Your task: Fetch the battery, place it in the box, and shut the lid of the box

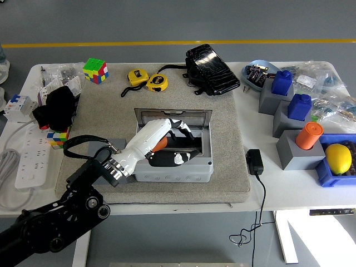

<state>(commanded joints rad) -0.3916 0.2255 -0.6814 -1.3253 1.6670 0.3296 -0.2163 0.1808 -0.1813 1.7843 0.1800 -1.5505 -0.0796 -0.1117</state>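
The orange battery [161, 143] is low inside the open grey box [173, 171] by the left hand [167, 146], fingers opened around it, and could be dragged out if release is incomplete before withdrawal.

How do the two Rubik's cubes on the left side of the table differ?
The far Rubik's cube, near the table's back edge, stands in the open on the grey mat, fully visible, showing green and yellow faces. The near Rubik's cube sits closer to the robot at the mat's left edge, partly hidden under a black cloth-like bundle, so only its lower part shows. Both are multicoloured puzzle cubes, untouched.
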